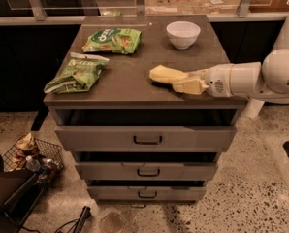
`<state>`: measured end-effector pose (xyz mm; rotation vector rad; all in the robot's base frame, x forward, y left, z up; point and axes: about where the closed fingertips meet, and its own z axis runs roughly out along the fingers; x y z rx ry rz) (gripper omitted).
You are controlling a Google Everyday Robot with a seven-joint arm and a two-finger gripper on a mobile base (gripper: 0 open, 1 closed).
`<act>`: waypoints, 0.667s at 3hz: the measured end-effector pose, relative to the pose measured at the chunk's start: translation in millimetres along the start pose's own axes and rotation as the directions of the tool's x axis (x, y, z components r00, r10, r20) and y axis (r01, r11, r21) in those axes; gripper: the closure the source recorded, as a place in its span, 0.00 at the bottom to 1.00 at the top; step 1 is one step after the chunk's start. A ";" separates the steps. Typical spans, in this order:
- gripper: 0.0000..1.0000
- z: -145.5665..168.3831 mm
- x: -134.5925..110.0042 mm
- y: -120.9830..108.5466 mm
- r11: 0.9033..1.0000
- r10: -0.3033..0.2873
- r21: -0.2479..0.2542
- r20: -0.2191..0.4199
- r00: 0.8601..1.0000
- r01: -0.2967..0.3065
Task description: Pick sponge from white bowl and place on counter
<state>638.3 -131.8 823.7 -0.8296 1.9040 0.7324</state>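
The white bowl (183, 34) stands upright at the back right of the counter (130, 76). What shows of its inside is plain white. I see no sponge anywhere in the camera view. My gripper (166, 79) reaches in from the right, low over the counter's front right part. It is in front of the bowl and well apart from it. A dark shadow lies on the counter just under its tip.
Two green snack bags lie on the counter's left half, one at the back (111, 40) and one nearer the front left (76, 74). The cabinet's three drawers (147, 139) are below. A wire basket of items (30, 157) sits on the floor at left.
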 end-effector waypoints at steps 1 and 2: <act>0.04 3.2 -0.1 2.0 1.000 -0.001 -0.006 -0.001 1.000 0.001; 0.00 4.2 -0.1 2.6 1.000 -0.001 -0.008 -0.002 1.000 0.001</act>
